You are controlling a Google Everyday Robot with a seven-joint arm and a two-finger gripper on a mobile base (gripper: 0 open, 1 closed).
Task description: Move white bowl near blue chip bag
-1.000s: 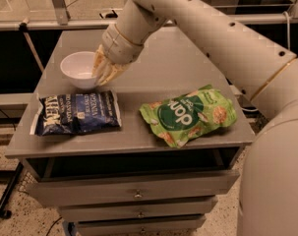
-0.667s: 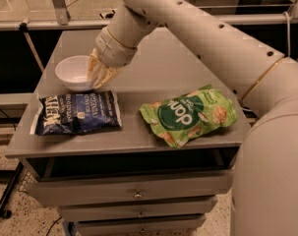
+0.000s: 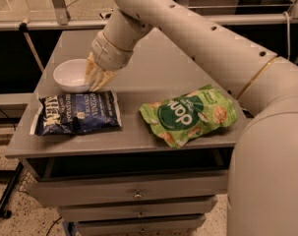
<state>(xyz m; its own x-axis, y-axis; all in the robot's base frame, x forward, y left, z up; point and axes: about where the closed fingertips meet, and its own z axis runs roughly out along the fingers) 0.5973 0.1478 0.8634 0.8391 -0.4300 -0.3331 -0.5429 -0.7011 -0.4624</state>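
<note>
The white bowl [image 3: 69,75] stands on the grey table [image 3: 153,68] at its left side, just behind the blue chip bag [image 3: 77,113], which lies flat at the front left. Bowl and bag are almost touching. My gripper [image 3: 96,76] reaches down from the big white arm and its fingers [image 3: 91,73] are opening at the bowl's right rim. The arm hides the bowl's right edge.
A bright green snack bag [image 3: 190,113] lies at the front right of the table. Drawers [image 3: 138,194] sit under the tabletop. A metal railing [image 3: 60,21] runs behind the table. The arm's thick lower link fills the right side of the view.
My gripper has moved left and a little toward the front with the bowl in it, so the bowl now sits closer to the blue chip bag. Both bags have not moved.
</note>
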